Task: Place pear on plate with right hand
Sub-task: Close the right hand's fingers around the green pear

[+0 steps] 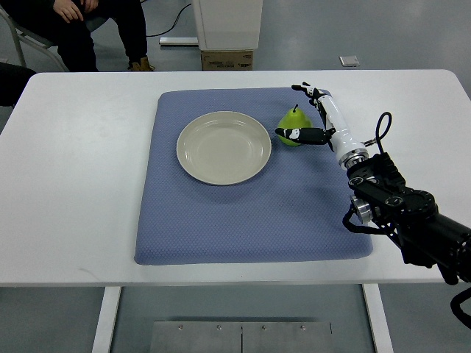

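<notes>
Pear (292, 119), green and smooth, sits upright on the blue textured mat (243, 213), just right of the round cream plate (193, 154) and not on it. Right hand (309, 114) cups it from the right, thumb across its front, upper fingers spread beyond; a firm grip cannot be confirmed.

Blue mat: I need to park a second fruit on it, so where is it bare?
The blue mat is bare along its near half, below the plate, and in a strip left of the plate. It is crowded at the far right, where the right hand surrounds the pear.
</notes>
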Available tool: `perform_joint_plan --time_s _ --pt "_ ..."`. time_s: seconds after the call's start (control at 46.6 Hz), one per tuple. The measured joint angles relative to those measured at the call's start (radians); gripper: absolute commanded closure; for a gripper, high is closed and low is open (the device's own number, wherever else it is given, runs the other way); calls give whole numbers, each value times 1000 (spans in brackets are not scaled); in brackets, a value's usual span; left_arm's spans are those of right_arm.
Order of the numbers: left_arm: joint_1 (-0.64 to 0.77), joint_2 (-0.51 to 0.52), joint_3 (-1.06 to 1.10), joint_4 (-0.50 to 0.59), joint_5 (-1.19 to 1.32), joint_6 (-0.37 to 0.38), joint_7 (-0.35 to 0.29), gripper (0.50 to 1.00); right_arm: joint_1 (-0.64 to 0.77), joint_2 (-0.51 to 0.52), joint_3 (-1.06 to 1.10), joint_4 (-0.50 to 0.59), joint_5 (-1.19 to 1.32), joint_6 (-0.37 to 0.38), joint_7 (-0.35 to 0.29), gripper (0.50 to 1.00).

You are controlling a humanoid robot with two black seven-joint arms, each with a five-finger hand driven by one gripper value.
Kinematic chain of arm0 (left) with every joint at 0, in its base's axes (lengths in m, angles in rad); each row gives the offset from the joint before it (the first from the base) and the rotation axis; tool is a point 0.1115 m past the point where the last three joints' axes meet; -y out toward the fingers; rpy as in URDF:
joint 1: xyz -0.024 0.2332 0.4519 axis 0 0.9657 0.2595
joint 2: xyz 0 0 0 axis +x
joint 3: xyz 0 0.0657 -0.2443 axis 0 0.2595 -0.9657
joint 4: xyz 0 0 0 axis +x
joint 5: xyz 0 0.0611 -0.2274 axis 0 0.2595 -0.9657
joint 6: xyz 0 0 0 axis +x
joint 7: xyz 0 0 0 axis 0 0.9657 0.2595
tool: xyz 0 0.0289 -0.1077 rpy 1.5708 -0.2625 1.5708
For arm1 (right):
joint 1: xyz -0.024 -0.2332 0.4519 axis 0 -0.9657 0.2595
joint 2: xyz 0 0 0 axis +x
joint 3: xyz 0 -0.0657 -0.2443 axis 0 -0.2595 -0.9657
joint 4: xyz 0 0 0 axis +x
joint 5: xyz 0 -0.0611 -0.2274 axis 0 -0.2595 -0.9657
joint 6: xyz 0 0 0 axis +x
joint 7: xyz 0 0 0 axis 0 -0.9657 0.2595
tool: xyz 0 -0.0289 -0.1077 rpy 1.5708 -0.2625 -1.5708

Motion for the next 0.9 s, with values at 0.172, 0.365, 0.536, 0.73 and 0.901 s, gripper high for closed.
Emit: perform_joint_plan --time_s 0.172,0.365,0.536,0.73,0.901 --pt "0 0 0 0 0 0 0 500 0 5 -19 -21 0 0 0 519" --pt "0 0 0 0 0 0 0 500 -7 5 -28 -31 0 0 0 538" --pt "0 0 0 0 0 0 0 500 -11 5 -50 -34 0 0 0 555" --pt "0 0 0 0 0 0 0 500 -18 5 -57 -34 0 0 0 567" --pt "0 0 0 0 0 0 0 500 -19 5 -80 -39 0 0 0 599"
